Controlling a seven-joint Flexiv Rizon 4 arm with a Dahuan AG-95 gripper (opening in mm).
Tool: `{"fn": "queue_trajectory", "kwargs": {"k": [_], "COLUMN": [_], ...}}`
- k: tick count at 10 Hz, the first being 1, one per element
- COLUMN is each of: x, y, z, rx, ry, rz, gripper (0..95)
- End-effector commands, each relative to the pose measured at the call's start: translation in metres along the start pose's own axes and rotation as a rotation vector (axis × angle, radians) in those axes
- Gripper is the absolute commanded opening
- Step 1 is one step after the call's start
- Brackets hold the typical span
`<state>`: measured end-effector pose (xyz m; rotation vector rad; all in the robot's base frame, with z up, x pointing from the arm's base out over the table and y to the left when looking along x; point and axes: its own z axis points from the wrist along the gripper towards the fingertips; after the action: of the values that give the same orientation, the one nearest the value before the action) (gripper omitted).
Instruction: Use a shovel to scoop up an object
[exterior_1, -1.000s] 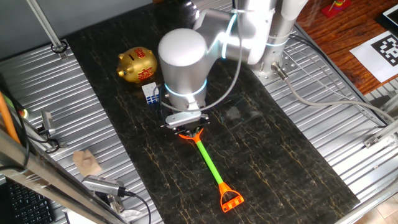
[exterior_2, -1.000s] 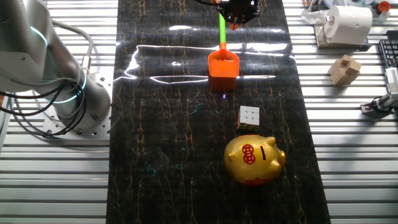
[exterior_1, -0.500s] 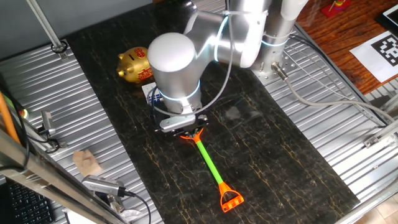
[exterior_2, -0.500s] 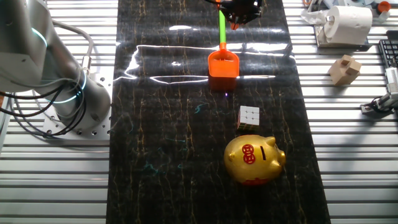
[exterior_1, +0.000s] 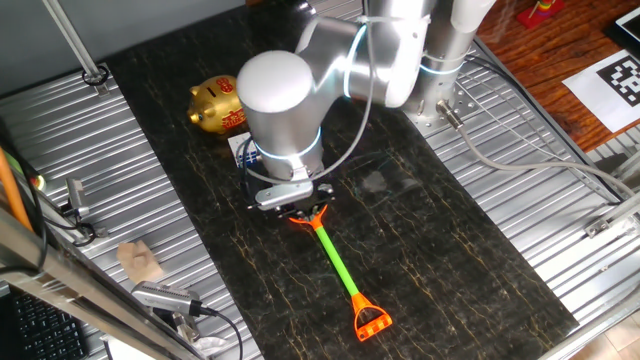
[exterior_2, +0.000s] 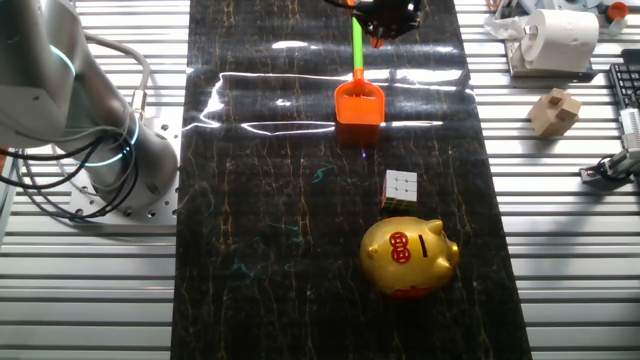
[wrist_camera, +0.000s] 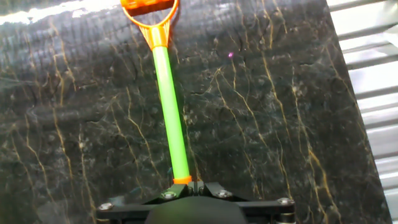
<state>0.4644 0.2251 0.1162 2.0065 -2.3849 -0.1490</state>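
Note:
The shovel lies flat on the black mat: orange blade (exterior_2: 358, 103), green shaft (exterior_1: 338, 262) and orange loop handle (exterior_1: 372, 322). In the hand view the shaft (wrist_camera: 169, 106) runs up to the handle (wrist_camera: 149, 7). My gripper (exterior_1: 304, 210) hangs a little above the point where the shaft meets the blade. Its jaws look closed together and hold nothing. It also shows in the other fixed view (exterior_2: 379, 38) and in the hand view (wrist_camera: 196, 184). The small white and blue cube (exterior_2: 400, 187) sits beyond the blade, partly hidden by my arm in one fixed view (exterior_1: 243, 150).
A gold piggy bank (exterior_2: 407, 257) stands right behind the cube, also seen in one fixed view (exterior_1: 220, 105). A wooden block (exterior_2: 555, 110) and a paper roll (exterior_2: 560, 35) rest on the slatted metal beside the mat. The robot base (exterior_2: 95, 140) stands on the other side.
A second ago my arm's big wrist joint swung a little toward the piggy bank, then stopped. The gripper tips, shovel and cube stayed where they were.

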Motion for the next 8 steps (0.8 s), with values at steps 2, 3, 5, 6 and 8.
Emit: {"fn": "queue_trajectory", "kwargs": {"k": [2,3,5,6,8], "x": [-0.025,-0.033,-0.047,-0.054,-0.069], "y": [0.005,0.008,0.013,0.015,0.018], "z": [0.011,0.016,0.029,0.040,0.057], "rx": [0.003,0.005,0.006,0.006,0.006], "ry": [-0.002,-0.001,0.001,-0.003,-0.007], "rz": [-0.013,-0.017,-0.030,-0.033,-0.047], "gripper": [0.0,0.0,19.0,19.0,19.0]}}
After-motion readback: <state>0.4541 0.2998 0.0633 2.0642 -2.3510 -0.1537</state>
